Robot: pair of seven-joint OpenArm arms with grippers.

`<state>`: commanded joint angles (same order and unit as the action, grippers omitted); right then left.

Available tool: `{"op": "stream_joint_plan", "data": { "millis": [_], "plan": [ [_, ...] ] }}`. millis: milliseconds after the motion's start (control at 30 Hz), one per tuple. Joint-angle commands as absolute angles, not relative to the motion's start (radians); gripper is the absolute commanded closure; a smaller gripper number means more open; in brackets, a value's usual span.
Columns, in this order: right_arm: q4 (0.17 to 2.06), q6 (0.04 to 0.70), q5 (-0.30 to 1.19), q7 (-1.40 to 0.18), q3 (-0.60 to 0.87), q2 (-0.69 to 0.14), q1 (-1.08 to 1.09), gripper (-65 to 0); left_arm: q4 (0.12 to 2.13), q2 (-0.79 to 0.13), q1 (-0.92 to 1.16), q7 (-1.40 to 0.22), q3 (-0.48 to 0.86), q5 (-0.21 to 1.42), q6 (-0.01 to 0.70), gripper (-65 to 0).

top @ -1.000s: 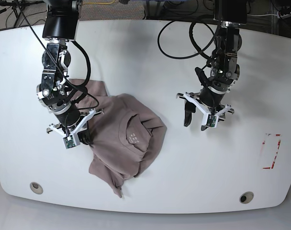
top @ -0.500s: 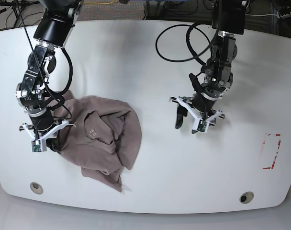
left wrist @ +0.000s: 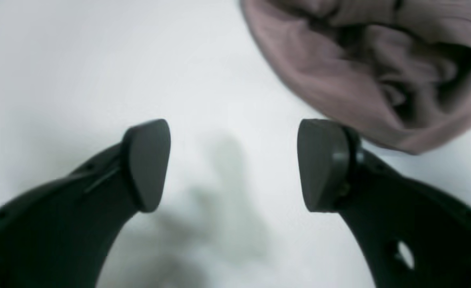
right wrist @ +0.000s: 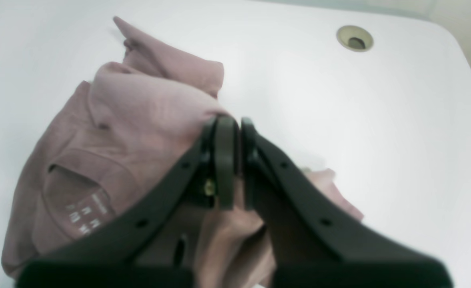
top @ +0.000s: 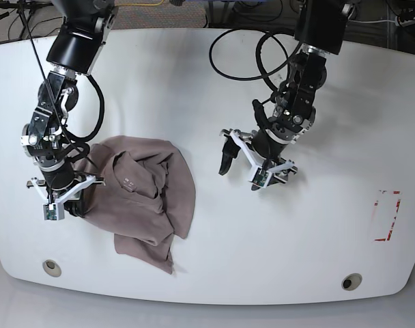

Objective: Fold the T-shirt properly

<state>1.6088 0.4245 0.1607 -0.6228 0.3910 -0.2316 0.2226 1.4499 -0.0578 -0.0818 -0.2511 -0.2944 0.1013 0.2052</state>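
Nearby, T-shirt point(top: 142, 195) bunched, right gripper point(right wrist: 232, 166) apparently pinching it, left gripper point(left wrist: 235, 164) agape beside.

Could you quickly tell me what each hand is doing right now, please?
Left hand: open, empty, beside the T-shirt.
Right hand: shut on the T-shirt.

Two black jointed arms w/ silver-grey metal collars at the joints, each topped by a bulky black housing. Loose black cables point(top: 241, 51) loop off both, biggest coil by the left arm. Left gripper point(top: 240, 166) and right gripper point(top: 63, 198): white plastic brackets w/ small green marks, matte black curved fingers point(left wrist: 147, 164) w/ flat rounded pads, small round holes along the finger bodies; brass-coloured screw behind one right pad.
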Motion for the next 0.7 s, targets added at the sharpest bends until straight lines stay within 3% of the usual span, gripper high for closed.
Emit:
{"op": "stream_joint_plan", "data": {
  "millis": [167,700],
  "plan": [
    [1.604,0.416,0.16,-0.622,0.389,-0.227,0.215,-9.4,1.429,-0.055,-0.101,-0.242,-0.299,0.103,0.204,-49.8],
    [1.654,0.421,0.157,-0.674,0.479,-0.201,0.178,-33.0,1.419,0.034,-0.07,-0.168,-0.397,0.097,0.212,-56.8]
  ]
}}
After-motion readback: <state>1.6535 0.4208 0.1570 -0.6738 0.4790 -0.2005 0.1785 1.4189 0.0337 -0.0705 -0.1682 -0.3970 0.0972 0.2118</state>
